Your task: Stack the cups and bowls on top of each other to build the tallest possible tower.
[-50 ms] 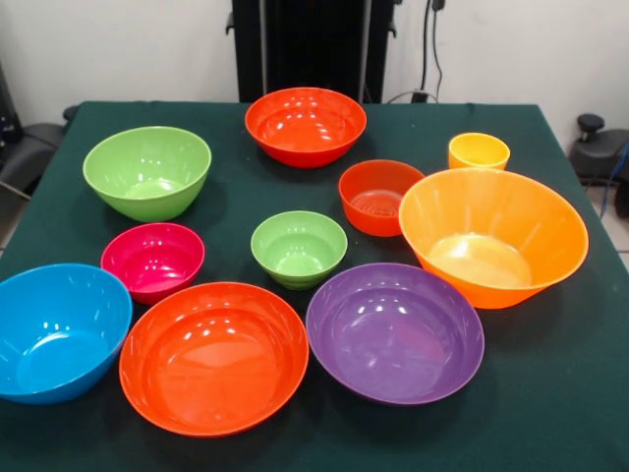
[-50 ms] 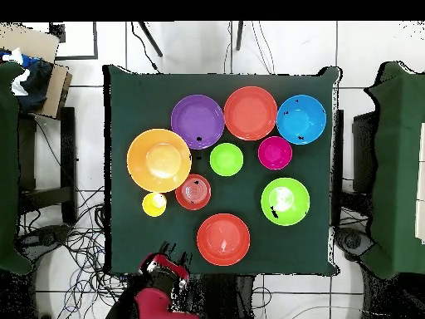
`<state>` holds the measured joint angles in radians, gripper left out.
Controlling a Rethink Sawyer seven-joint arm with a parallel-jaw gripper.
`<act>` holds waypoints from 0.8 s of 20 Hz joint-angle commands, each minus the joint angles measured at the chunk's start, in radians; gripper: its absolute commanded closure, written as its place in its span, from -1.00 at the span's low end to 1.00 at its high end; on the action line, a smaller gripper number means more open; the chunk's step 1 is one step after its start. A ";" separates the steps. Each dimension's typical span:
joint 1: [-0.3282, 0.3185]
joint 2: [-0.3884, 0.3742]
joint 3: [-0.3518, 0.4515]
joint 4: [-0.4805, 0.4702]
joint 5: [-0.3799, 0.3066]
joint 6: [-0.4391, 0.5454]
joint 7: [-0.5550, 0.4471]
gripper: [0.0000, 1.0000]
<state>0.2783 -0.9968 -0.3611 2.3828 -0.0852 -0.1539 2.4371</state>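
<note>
Front view: you had nine bowls and one cup spread singly on the dark green desk, nothing nested. Big red-orange bowl sat nearest the camera, touching the purple bowl on its right and just beside the blue bowl on its left. Magenta bowl and small lime green bowl sat in the middle row. Large orange bowl stood level at the right, just beside the small red-orange bowl. The yellow-orange cup stood upright behind the orange bowl. Larger lime green bowl was far left; another red-orange bowl was at the far edge, centre. All glossy, openings up. No arm showed here.

Overhead view: you got the same layout turned half round, orange bowl now at left, blue bowl at right, cup beside the small red-orange bowl. Only this view showed the red arm, drawn back off the desk's bottom edge, its gripper near the desk corner, well apart from every bowl. The gripper was open. Cables lay on the tiled floor around the desk.
</note>
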 commanded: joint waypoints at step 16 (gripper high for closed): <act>-0.113 0.187 0.032 0.020 -0.210 -0.134 0.063 -1.00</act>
<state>0.2142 -0.8823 -0.3656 2.3916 -0.2103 -0.2190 2.4371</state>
